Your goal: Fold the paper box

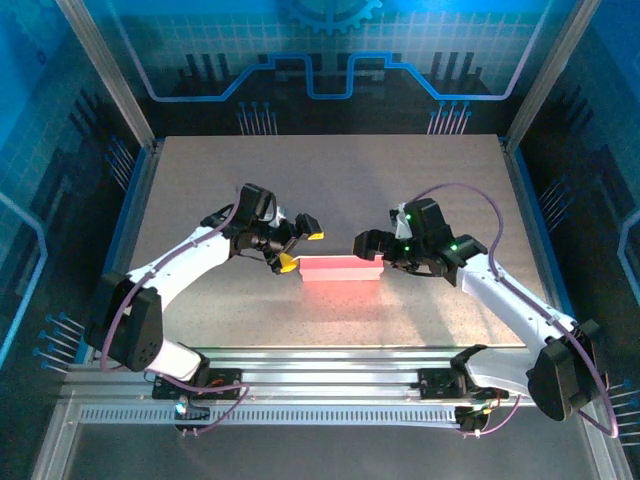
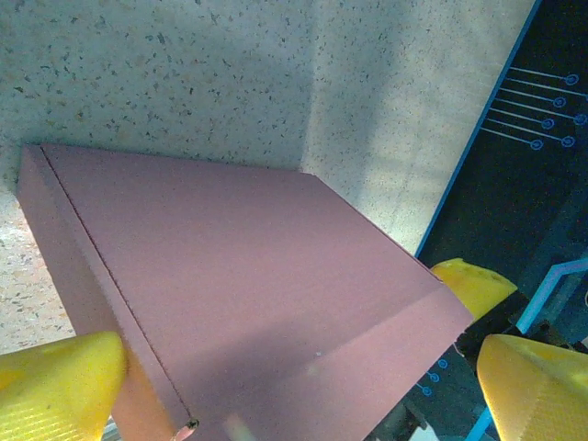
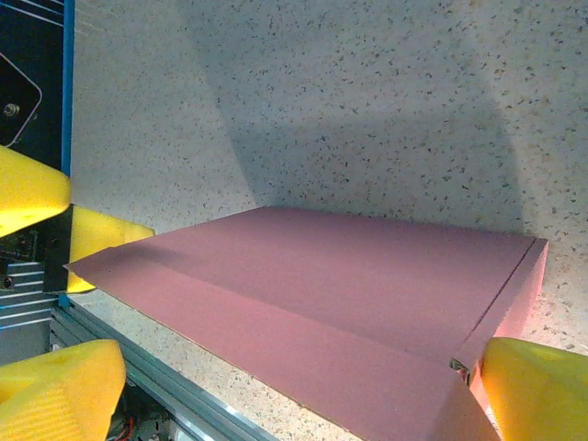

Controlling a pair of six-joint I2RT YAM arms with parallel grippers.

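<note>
Robot lab test cell, folks!
Speckled table fenced by aluminium posts, blue circuit-print panels at twelve o'clock, slotted mounting rail at six.

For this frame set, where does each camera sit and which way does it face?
Top external: above and behind the bases, facing down on the table; both arms show, with the left gripper and right gripper at the paper box's ends.
Left wrist: on the left arm, facing across the box top; own yellow fingers at the bottom corners.
Right wrist: same from the opposite end.
Shared: both wrists see the box top.
</note>
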